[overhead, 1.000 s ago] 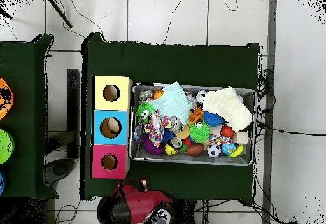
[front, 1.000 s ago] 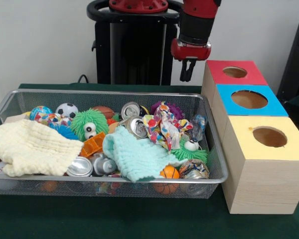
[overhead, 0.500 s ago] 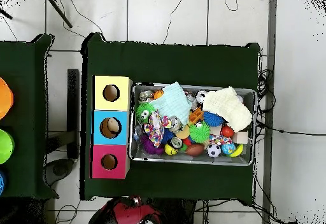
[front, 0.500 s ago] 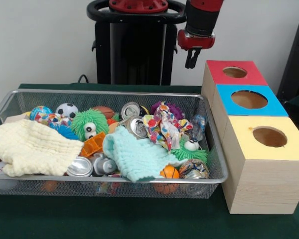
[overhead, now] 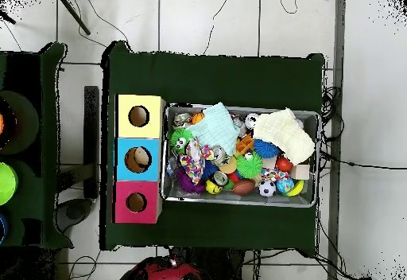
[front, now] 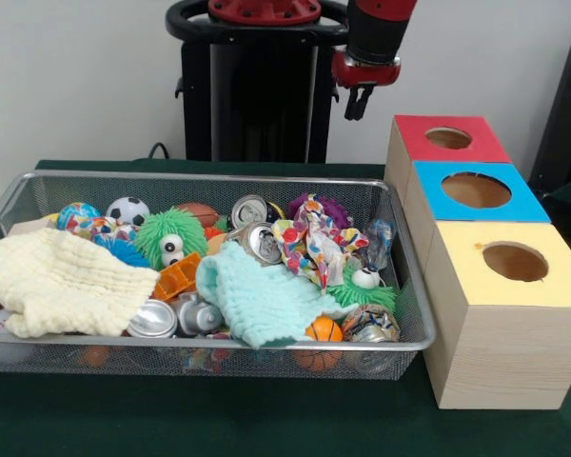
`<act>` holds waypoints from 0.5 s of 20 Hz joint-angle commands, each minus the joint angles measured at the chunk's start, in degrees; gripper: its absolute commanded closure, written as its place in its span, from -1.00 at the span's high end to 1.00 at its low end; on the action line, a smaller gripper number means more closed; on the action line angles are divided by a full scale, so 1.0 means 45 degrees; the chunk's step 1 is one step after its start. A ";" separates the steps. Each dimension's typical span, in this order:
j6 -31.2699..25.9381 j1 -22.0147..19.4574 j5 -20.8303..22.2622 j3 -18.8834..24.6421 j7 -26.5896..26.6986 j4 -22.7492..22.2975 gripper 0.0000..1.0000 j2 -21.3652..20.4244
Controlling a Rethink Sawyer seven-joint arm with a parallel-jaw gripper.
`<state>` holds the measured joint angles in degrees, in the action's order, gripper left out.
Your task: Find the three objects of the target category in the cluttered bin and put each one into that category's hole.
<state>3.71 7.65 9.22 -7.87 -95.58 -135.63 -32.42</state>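
Observation:
The bin (front: pixel 219 340) is a silver wire-mesh basket on the green table, also in the overhead view (overhead: pixel 238 202). It is packed with balls, crushed cans (front: pixel 262 242), fuzzy toys and cloths. To its right in the front view stand three wooden boxes with round holes: red (front: pixel 414 145), blue (front: pixel 530 206) and yellow (front: pixel 476 283). My gripper (front: pixel 355 101) hangs high behind the bin's far right corner, left of the red box. It is closed and empty. Something lies inside the blue box's hole in the overhead view (overhead: pixel 137 161).
A cream cloth (front: pixel 57 281) covers the bin's left part, and a mint cloth (front: pixel 257 300) lies at the middle front. A green fuzzy ball with eyes (front: pixel 171 238), a soccer ball (front: pixel 127 210) and a patterned cloth (front: pixel 309 243) lie on top. The black pedestal (front: pixel 257 86) stands behind.
My gripper has drawn back from beside the red box, then shifted slightly left. Nothing in the bin has moved.

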 commanded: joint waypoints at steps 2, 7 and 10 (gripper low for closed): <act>0.1443 -0.1127 0.0285 0.0403 -0.2294 0.0756 -1.00 0.0226; 0.0531 -0.1080 0.0022 0.0608 -0.2083 0.0918 -1.00 -0.0425; 0.0050 -0.0977 -0.0290 0.0834 -0.2140 0.1012 -1.00 -0.0716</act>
<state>3.89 4.50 9.87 -8.23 -95.58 -136.74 -32.94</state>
